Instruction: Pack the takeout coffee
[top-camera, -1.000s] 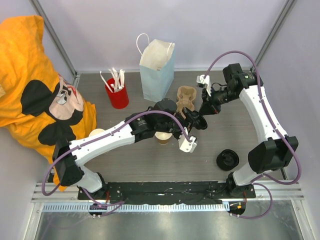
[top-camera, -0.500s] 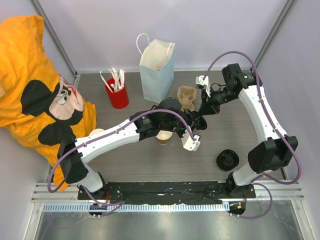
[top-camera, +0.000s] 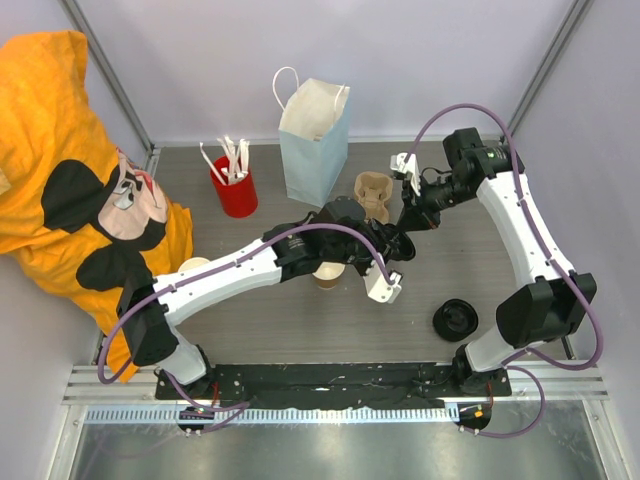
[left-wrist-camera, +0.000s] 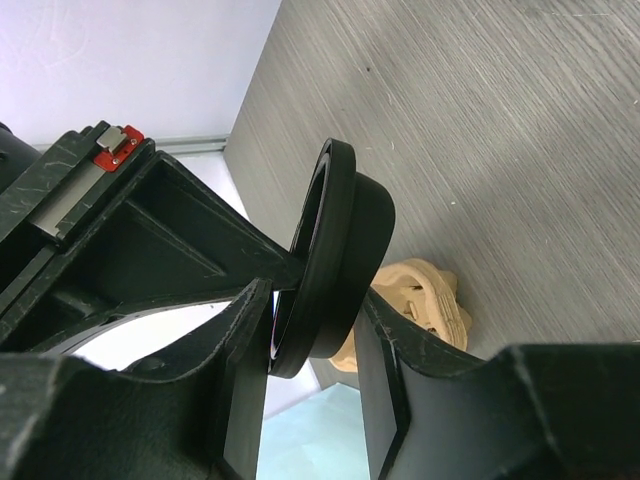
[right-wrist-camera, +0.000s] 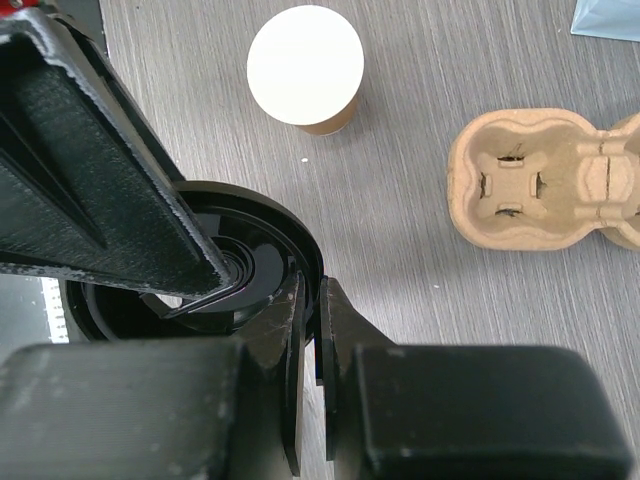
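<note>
Black plastic first: closes on the black lid (left-wrist-camera: 345, 230) edge-on with the left gripper (left-wrist-camera: 315, 300), jaws still part open around it, and pinches its rim in the right gripper (right-wrist-camera: 310, 290), jaws nearly together. Reaches there, centre of the top view, with the left arm stretched from lower left across the table (top-camera: 270, 320) and over the lidless tan-brown paper cup (right-wrist-camera: 305, 65) standing mid-table, and with the right arm bent in from the right edge beside the pulp carrier (right-wrist-camera: 545, 180). Looks almost unchanged from half a second ago; against a second ago, has nudged the left wrist slightly rightward.
</note>
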